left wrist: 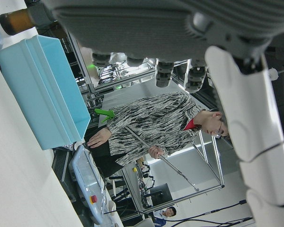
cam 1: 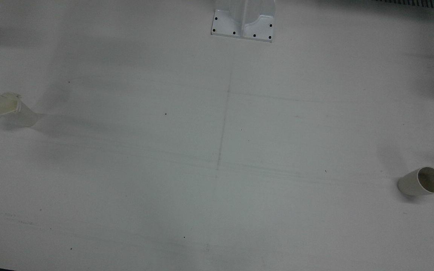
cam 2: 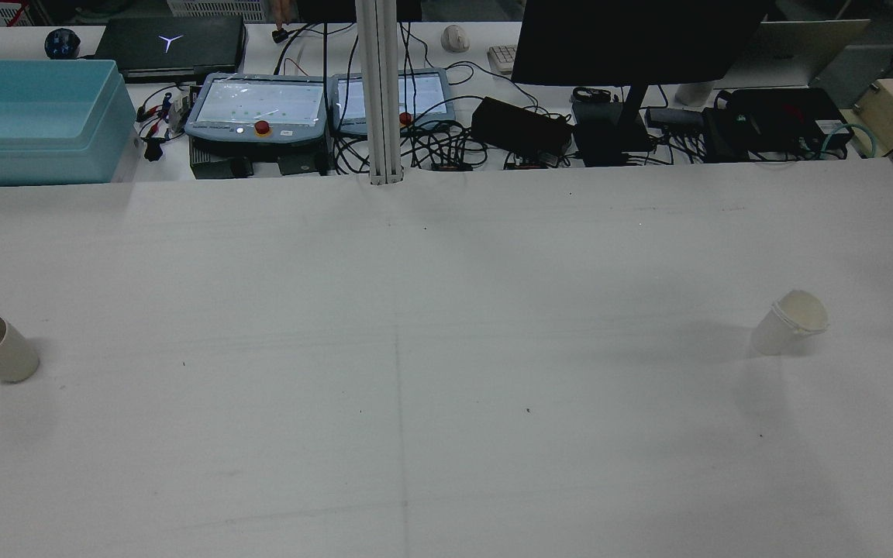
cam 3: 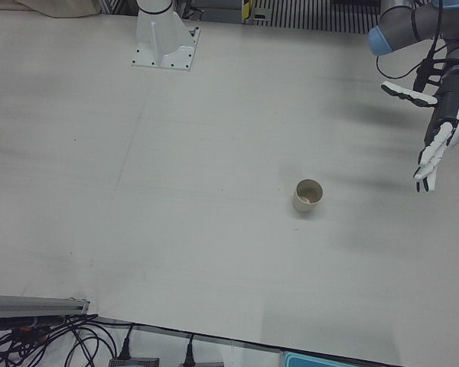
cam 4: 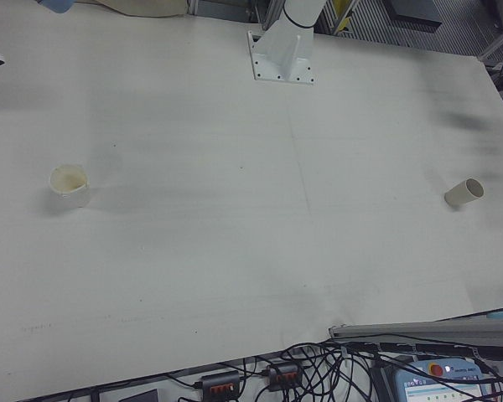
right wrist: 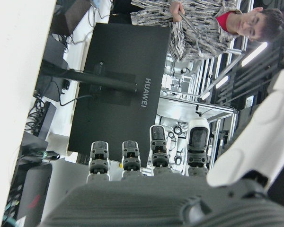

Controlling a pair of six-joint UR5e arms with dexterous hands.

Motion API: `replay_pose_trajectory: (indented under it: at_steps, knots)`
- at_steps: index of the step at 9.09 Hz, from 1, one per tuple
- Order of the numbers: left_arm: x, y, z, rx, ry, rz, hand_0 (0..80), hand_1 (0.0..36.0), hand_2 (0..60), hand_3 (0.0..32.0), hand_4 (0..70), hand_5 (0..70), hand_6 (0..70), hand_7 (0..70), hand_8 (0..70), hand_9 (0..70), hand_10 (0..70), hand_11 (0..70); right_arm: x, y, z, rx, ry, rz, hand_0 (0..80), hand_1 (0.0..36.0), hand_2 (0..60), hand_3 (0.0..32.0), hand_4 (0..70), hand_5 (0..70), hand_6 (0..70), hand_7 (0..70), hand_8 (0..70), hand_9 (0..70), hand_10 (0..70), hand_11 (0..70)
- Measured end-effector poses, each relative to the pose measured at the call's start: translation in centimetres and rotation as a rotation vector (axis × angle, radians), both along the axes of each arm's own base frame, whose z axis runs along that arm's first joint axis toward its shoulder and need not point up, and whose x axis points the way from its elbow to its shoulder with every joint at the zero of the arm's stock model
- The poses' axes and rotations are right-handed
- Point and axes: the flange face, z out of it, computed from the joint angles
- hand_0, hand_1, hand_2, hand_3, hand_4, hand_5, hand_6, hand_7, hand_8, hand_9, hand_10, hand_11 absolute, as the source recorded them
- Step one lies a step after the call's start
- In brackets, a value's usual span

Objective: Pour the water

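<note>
Cup (cam 3: 308,196) apart from open fingers (cam 3: 430,157)

Wide open bench (cam 1: 217,150) middle; only two cups, seemingly upright, near opposite side edges: (cam 1: 13,110), (cam 1: 422,181).

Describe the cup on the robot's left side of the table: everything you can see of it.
The left cup is a plain off-white paper-looking cup, standing upright on the white table, mouth up. Its inside looks darker and seems empty, though the bottom is hard to make out. Nothing touches it; the left hand hangs open off to its side, well clear.
</note>
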Motion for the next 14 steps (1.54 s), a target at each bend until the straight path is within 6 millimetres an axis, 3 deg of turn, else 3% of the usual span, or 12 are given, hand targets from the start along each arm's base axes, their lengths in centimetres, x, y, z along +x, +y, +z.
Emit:
replay_pose_trajectory:
  at_steps: [1, 2, 3, 4, 5, 6, 8, 11, 12, 14]
  knots:
    - [0.0, 0.7, 1.5, 0.024, -0.047, -0.005, 49.8, 10.7, 0.0, 19.0, 10.8, 0.0, 0.3, 12.8, 0.0, 1.1, 0.0, 1.2, 0.1, 1.0, 2.0, -0.042, 0.012, -0.002, 41.7, 8.1, 18.1, 0.0, 4.4, 70.0, 23.4, 43.5, 19.8, 30.0, 24.7, 36.5]
    - [0.2, 0.9, 3.9, 0.025, -0.072, -0.004, 45.7, 4.6, 0.0, 16.2, 13.5, 0.0, 1.4, 11.5, 0.0, 0.9, 0.0, 0.6, 0.2, 1.5, 3.3, -0.068, 0.03, -0.005, 40.6, 7.2, 17.5, 0.0, 4.5, 70.0, 24.2, 44.4, 21.4, 32.5, 26.5, 39.1]
    - [0.7, 0.9, 6.1, 0.021, -0.093, 0.007, 42.9, 2.2, 0.0, 16.0, 14.8, 0.0, 1.6, 10.9, 0.0, 0.7, 0.0, 0.0, 0.2, 1.8, 4.2, -0.083, 0.049, -0.007, 40.7, 6.8, 17.6, 0.0, 4.7, 70.0, 27.7, 48.9, 24.8, 37.1, 29.6, 43.0]
    - [1.7, 0.2, 7.4, 0.022, -0.112, 0.027, 43.6, 2.8, 0.0, 15.4, 14.8, 0.0, 1.7, 11.1, 0.0, 0.8, 0.0, 0.0, 0.2, 1.9, 4.7, -0.091, 0.059, -0.01, 40.8, 6.1, 17.9, 0.0, 5.1, 70.0, 32.2, 54.6, 30.2, 43.7, 36.9, 52.3]
    - [3.0, -1.0, 8.7, 0.018, -0.124, 0.052, 46.7, 5.9, 0.0, 15.6, 13.0, 0.0, 1.1, 12.0, 0.0, 1.0, 0.0, 0.0, 0.2, 1.9, 4.8, -0.093, 0.064, -0.011, 40.4, 5.4, 18.6, 0.0, 5.2, 70.0, 36.4, 59.6, 35.4, 49.6, 44.2, 62.3]
    - [4.1, -2.3, 9.8, 0.013, -0.131, 0.07, 47.8, 8.2, 0.0, 14.6, 13.0, 0.0, 1.5, 13.0, 0.0, 1.2, 0.0, 0.0, 0.1, 1.9, 4.8, -0.092, 0.066, -0.014, 40.1, 5.4, 19.3, 0.0, 5.2, 70.0, 36.8, 59.7, 35.9, 50.2, 45.1, 63.7]
    - [6.4, -4.4, 11.4, 0.006, -0.15, 0.104, 48.8, 10.9, 5.6, 9.6, 19.0, 0.0, 1.8, 10.9, 0.0, 0.7, 0.8, 2.8, 0.0, 1.7, 4.8, -0.09, 0.068, -0.013, 40.9, 6.3, 19.4, 0.0, 6.5, 70.0, 35.4, 56.9, 33.3, 47.3, 40.1, 56.4]
    - [9.4, -4.2, 15.5, -0.007, -0.158, 0.093, 47.2, 9.4, 7.1, 11.0, 16.2, 0.0, 0.1, 11.0, 0.0, 0.8, 0.2, 1.7, -0.2, 0.6, 4.1, -0.071, 0.067, -0.01, 41.9, 6.7, 19.1, 0.0, 7.9, 70.0, 35.8, 56.8, 32.3, 46.2, 36.8, 52.2]
    - [10.0, -4.2, 16.2, -0.004, -0.159, 0.089, 45.9, 6.9, 5.5, 12.2, 16.0, 0.0, 0.2, 11.2, 0.0, 0.8, 0.1, 1.3, -0.3, 0.3, 3.9, -0.067, 0.067, -0.011, 41.9, 6.8, 19.3, 0.0, 8.5, 70.0, 35.6, 56.2, 32.1, 45.9, 36.5, 51.8]
    - [13.0, -4.5, 16.3, 0.014, -0.172, 0.111, 46.0, 7.0, 5.0, 12.2, 15.2, 0.0, 0.0, 10.8, 0.0, 0.7, 0.0, 0.1, -0.4, 0.2, 3.8, -0.064, 0.067, -0.014, 42.1, 6.9, 18.5, 0.0, 7.6, 70.0, 34.0, 54.2, 30.6, 44.1, 34.9, 49.8]
